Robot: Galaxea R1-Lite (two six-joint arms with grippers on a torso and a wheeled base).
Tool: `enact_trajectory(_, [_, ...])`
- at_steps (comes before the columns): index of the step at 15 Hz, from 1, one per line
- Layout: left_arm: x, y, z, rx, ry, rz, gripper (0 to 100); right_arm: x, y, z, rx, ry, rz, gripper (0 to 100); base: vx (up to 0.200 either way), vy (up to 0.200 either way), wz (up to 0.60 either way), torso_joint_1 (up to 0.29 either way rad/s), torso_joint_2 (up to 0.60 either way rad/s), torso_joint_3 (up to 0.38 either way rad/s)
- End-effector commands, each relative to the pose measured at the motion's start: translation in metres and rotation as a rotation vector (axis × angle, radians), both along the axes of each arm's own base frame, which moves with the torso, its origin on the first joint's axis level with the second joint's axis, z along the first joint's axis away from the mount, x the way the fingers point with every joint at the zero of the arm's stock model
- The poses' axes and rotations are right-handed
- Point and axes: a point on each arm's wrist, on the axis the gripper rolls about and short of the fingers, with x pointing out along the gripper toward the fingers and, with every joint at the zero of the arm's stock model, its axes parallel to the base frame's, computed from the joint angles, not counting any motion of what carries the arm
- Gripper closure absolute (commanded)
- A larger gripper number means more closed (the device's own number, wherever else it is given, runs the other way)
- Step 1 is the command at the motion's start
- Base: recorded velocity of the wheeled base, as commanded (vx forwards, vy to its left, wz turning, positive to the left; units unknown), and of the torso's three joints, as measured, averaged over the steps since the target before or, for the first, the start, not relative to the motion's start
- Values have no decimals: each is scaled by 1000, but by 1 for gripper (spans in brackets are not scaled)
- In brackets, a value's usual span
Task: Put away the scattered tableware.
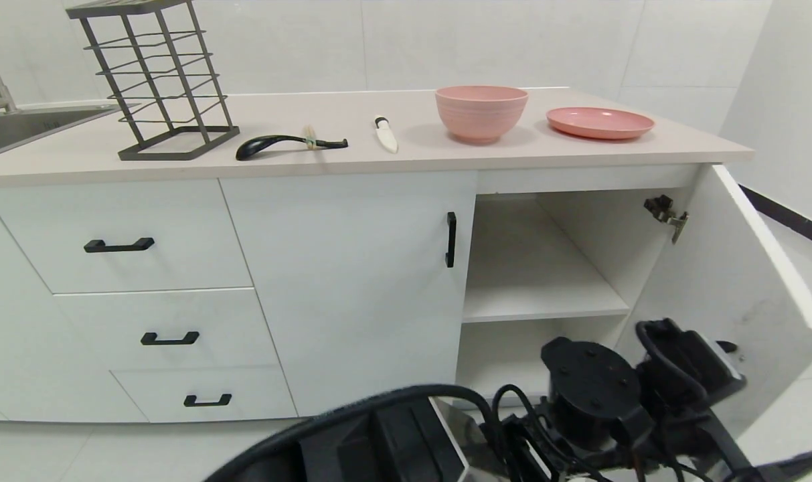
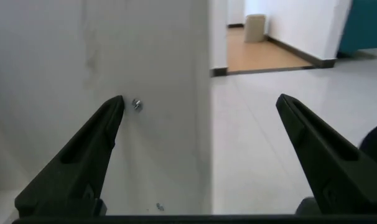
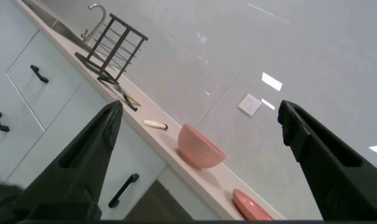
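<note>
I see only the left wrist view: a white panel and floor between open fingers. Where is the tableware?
Observer: On the countertop, a pink bowl stands beside a pink plate.
Operator: Is some cabinet open for them?
Observer: Yes, the right cabinet door stands open and shows a shelf inside.
Operator: And the other arm?
Observer: The right gripper is open and holds nothing.

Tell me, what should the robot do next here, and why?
Probably lift the right gripper toward the pink bowl. The cabinet door already stands open, the bowl sits on the counter, and the right gripper is open, low down, with the bowl in its camera's sight.
</note>
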Motion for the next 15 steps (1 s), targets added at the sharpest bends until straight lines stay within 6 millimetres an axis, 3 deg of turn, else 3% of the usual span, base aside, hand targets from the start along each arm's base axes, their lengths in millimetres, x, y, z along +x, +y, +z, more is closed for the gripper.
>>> enact_trajectory(1, [-41,-38,-18,-31,-10,-95,0,-6,0,3,1,-26,0,0,0,0,0,0,0,0])
enact_trajectory(2, [-40,-39,-19,-31,-10,-93,0,-9,-1,4,2,-38,0,0,0,0,0,0,0,0])
enact_trajectory(4, [-16,-30,-11,-58,-21,-46,0,-15,-1,3,2,-49,1,0,0,0,0,0,0,0])
enact_trajectory(5, [-5,-23,2,-101,-38,-21,0,-16,-1,0,1,-38,1,0,0,0,0,0,0,0])
enact_trajectory(6, [14,-3,30,-180,-72,24,0,-20,-1,-9,-1,-11,2,0,0,0,0,0,0,0])
enact_trajectory(7, [26,22,48,-185,-79,65,0,-22,-2,-17,-3,12,2,0,0,0,0,0,0,0])
enact_trajectory(9, [32,88,74,-103,-48,139,0,-25,-2,-21,-4,24,4,0,0,0,0,0,0,0])
enact_trajectory(11, [21,160,93,-25,-14,209,0,-25,-2,-27,-5,47,3,0,0,0,0,0,0,0])
enact_trajectory(13, [3,219,111,-24,-20,266,0,-27,-2,-40,-9,98,2,0,0,0,0,0,0,0])
enact_trajectory(15, [-16,264,132,-67,-43,311,0,-31,-2,-50,-13,129,2,0,0,0,0,0,0,0])
